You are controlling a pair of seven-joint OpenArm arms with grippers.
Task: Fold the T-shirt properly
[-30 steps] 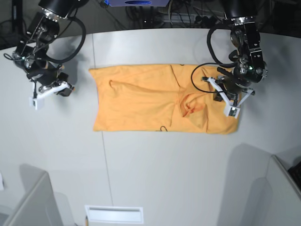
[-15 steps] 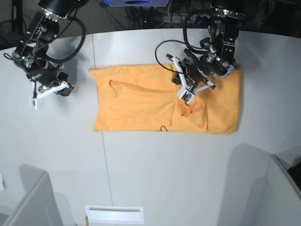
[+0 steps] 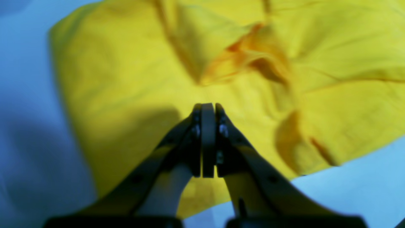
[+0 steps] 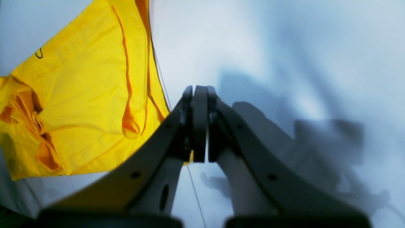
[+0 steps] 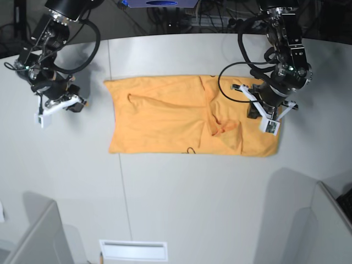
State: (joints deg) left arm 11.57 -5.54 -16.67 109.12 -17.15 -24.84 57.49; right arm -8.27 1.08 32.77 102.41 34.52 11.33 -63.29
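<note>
Orange T-shirt (image 5: 181,118), left arm (image 5: 283,49) above

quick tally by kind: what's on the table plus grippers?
Light-orange cotton T-shirt, lying on the white table: 1
Robot grippers, both shut and empty: 2, left gripper and right gripper
Total: 3
</note>
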